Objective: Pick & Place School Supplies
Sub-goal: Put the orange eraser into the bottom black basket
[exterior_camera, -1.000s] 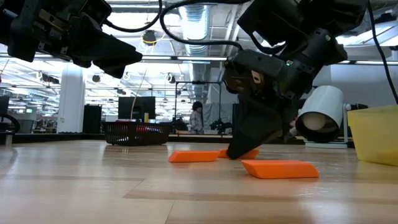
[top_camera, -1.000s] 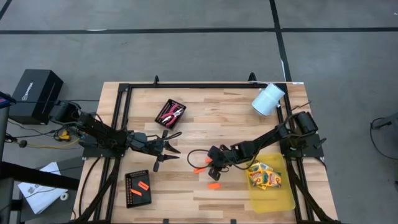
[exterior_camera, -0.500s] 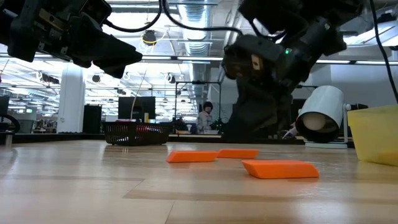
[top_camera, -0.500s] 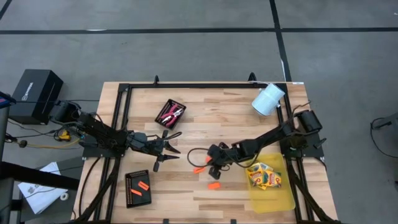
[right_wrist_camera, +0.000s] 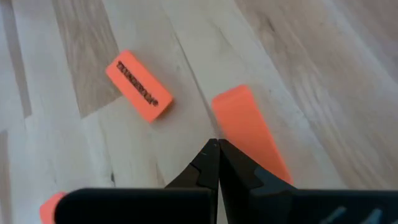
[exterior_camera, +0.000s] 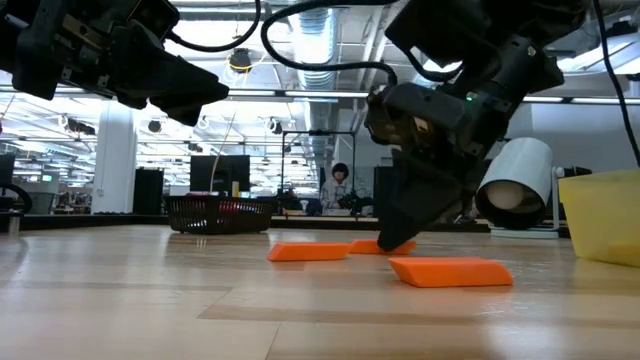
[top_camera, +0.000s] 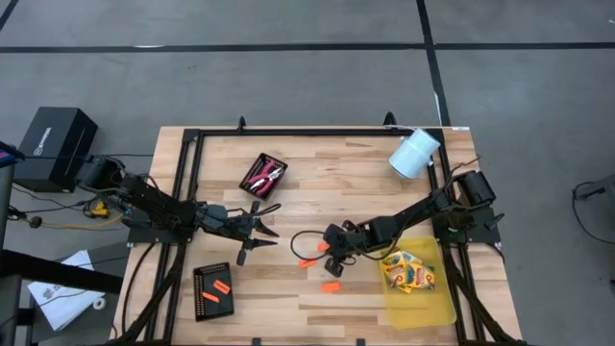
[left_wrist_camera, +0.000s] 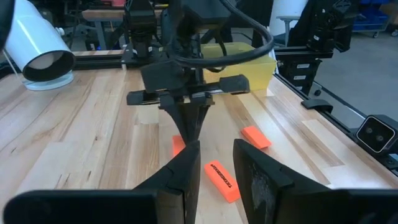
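- The right arm reaches from the table's right edge toward the middle, bent low at the wrist.
- The right gripper [top_camera: 330, 261] points down at the tabletop, its two fingers pressed together, holding nothing.
- The left arm stretches in from the left edge, raised above the table.
- The left gripper [top_camera: 258, 227] hangs with its fingers [left_wrist_camera: 258, 177] partly apart, empty.

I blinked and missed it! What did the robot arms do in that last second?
The right gripper, shut and holding nothing, lifted off the table, then dipped back down among the orange erasers, a touch further right than before. The nearest eraser and the left gripper, hovering mid-table, stayed put; so did the yellow bin and the mesh trays.
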